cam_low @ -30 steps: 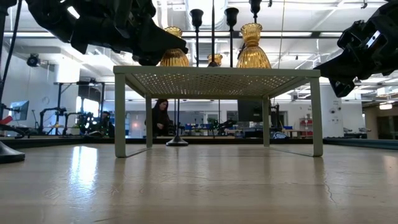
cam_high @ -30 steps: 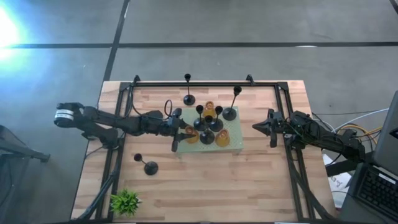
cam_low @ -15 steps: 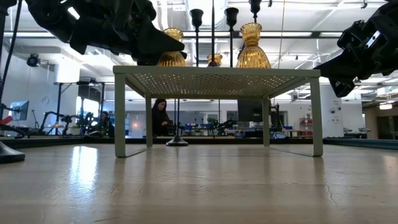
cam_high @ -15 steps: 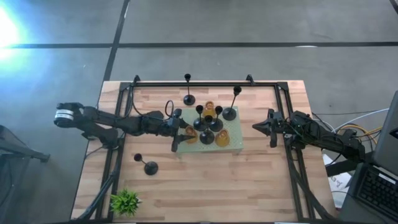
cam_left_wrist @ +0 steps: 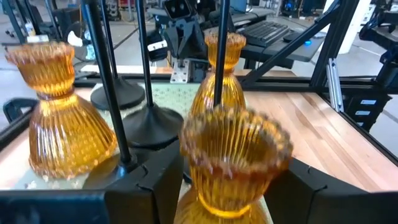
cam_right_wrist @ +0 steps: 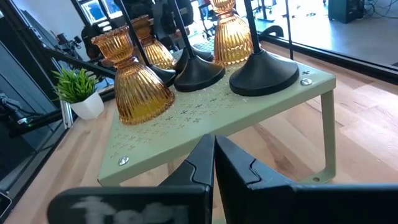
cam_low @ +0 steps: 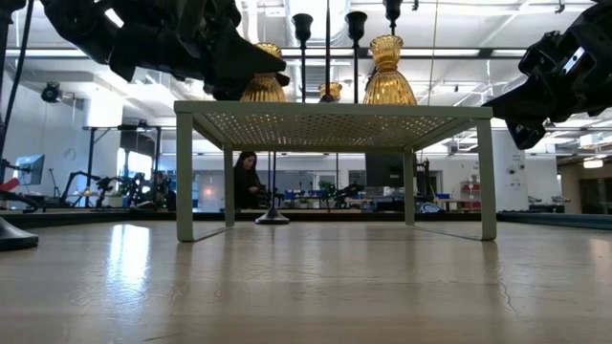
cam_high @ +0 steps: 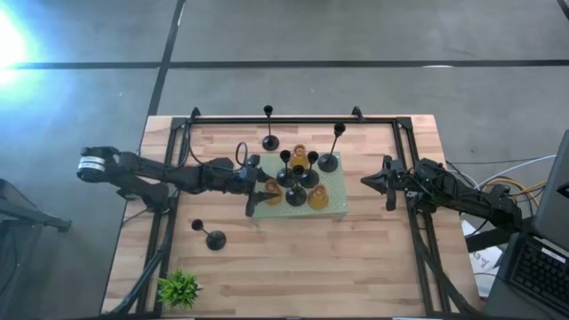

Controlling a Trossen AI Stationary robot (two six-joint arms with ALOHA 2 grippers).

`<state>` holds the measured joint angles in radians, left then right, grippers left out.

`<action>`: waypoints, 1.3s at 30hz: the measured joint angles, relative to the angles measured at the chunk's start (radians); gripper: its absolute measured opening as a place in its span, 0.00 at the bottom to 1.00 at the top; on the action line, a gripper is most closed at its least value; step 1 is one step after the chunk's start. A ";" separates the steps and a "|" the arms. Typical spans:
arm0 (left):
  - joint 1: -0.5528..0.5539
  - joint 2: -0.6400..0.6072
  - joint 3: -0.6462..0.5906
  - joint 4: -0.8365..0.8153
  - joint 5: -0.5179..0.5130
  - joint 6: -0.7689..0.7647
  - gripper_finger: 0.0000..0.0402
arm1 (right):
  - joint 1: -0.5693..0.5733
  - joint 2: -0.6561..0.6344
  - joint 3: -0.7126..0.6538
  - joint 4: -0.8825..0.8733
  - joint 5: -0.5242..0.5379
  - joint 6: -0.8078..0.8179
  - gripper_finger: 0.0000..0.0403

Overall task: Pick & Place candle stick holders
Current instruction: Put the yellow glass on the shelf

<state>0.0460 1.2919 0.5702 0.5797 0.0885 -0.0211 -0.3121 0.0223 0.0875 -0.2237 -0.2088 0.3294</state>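
Observation:
A pale green stand (cam_high: 335, 204) in the middle of the table bears three amber glass holders (cam_high: 318, 197) and several black holders with thin stems (cam_high: 298, 182). My left gripper (cam_high: 260, 192) is at the stand's left end, part open around the amber holder (cam_left_wrist: 231, 163) there, which also shows in the low view (cam_low: 267, 84). Two more black holders stand on the table on their round bases, one past the stand (cam_high: 269, 142) and one at the near left (cam_high: 214, 238). My right gripper (cam_high: 366, 182) hovers right of the stand, shut and empty (cam_right_wrist: 214, 163). My left gripper has the amber holder's ribbed body (cam_left_wrist: 186, 208), below its flared cup, between its two fingers (cam_left_wrist: 155, 183). It comes level from the table's left. The holder stands upright, and its foot seems to rest on the stand's top (cam_low: 251, 107). The gripper hides the contact in the high view.
A small green plant (cam_high: 180, 289) stands at the table's near left corner. A dark frame rail (cam_high: 276, 118) runs along the far edge and down both sides. A person (cam_low: 247, 180) shows in the room behind. Bare wood lies near the stand's front (cam_high: 311, 267).

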 joint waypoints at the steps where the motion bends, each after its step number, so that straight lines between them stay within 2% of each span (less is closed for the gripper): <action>1: 0.000 0.000 0.003 0.001 0.000 0.002 0.49 | 0.000 0.000 0.000 0.000 0.000 0.000 0.02; 28: 0.006 0.002 0.026 0.003 0.000 0.010 0.49 | 0.000 0.000 0.000 0.000 0.000 0.000 0.02; 39: 0.006 0.092 0.073 0.000 0.007 0.026 0.49 | 0.000 0.000 0.000 0.000 0.000 0.000 0.02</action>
<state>0.0521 1.3844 0.6427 0.5797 0.0952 0.0044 -0.3122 0.0219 0.0875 -0.2234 -0.2088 0.3294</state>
